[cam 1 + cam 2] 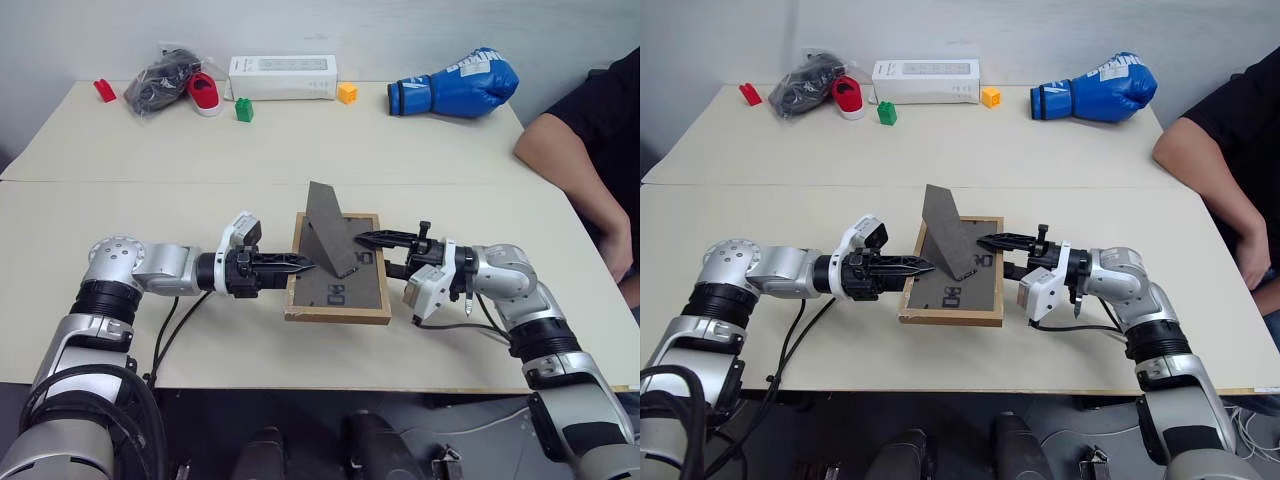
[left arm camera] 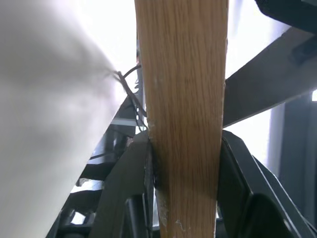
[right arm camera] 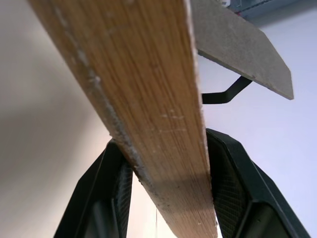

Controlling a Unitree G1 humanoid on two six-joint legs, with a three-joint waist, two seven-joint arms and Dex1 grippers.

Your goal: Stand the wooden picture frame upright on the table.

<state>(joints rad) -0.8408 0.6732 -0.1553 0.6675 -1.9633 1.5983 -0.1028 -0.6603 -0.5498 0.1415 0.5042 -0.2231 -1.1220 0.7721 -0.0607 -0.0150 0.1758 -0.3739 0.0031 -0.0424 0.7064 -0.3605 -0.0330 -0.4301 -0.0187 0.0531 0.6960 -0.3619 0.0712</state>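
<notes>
the wooden picture frame (image 1: 338,292) hangs face-down well above the table (image 1: 200,340), stand folded out; left gripper (image 1: 296,264) and right gripper (image 1: 372,252) each pinch an opposite side rail; tipping it upright and setting it down remains

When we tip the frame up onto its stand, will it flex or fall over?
Probably rigid: the frame has a solid wood border, gripped at both side edges by the left pincer and right pincer. Likely tippy: its single narrow stand is folded out. Smooth wood may slip.
</notes>
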